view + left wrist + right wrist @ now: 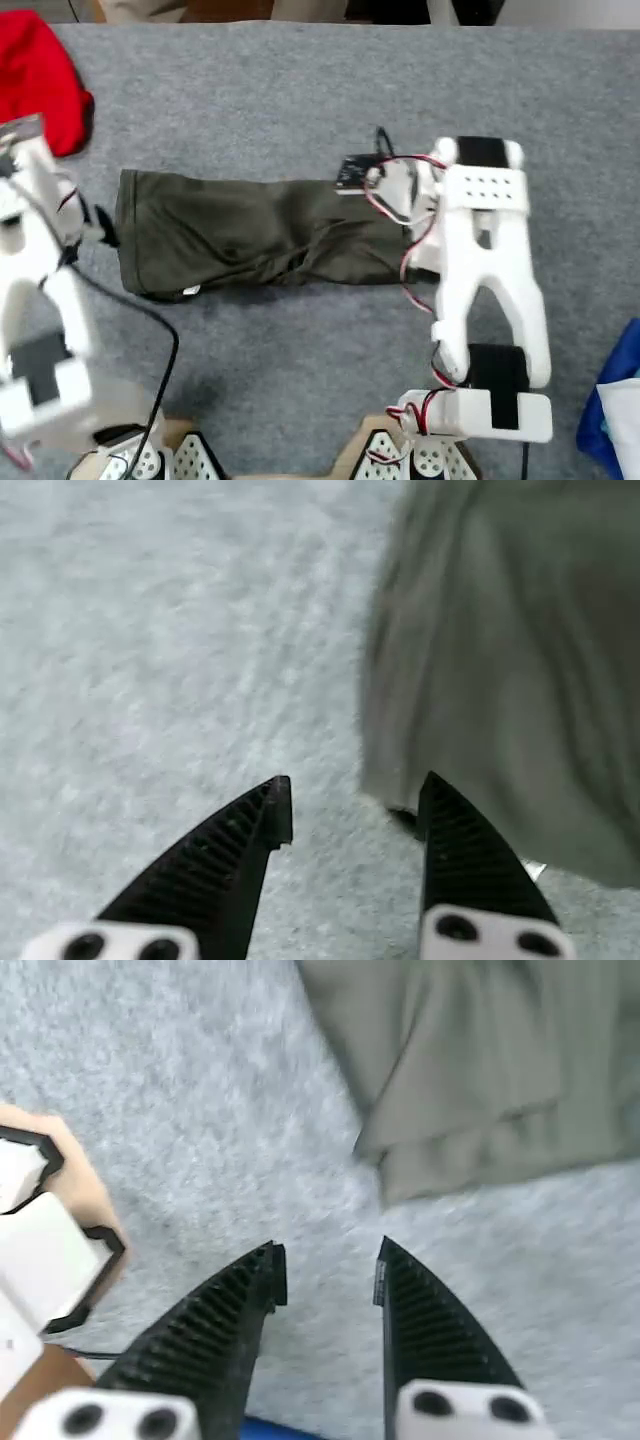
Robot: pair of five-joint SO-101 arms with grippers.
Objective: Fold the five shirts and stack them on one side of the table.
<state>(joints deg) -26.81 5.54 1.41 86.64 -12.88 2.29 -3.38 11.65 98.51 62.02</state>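
A dark olive shirt [250, 235] lies folded into a long strip across the middle of the grey table. My left gripper [355, 810] is open just off the strip's left end, over bare cloth; the shirt's edge [500, 680] lies close beside one fingertip. My right gripper [328, 1260] is open above the table beside the strip's right end, with the shirt's corner [470, 1080] a little beyond its tips. In the high view the right arm [480, 230] covers that end of the shirt. A red shirt [35, 80] is bunched at the far left corner. A blue shirt [612, 410] pokes in at the near right edge.
The table [300, 90] is covered in grey fabric, bare behind and in front of the olive strip. The arm bases [420, 450] stand at the near edge, and a base part [40, 1230] shows in the right wrist view.
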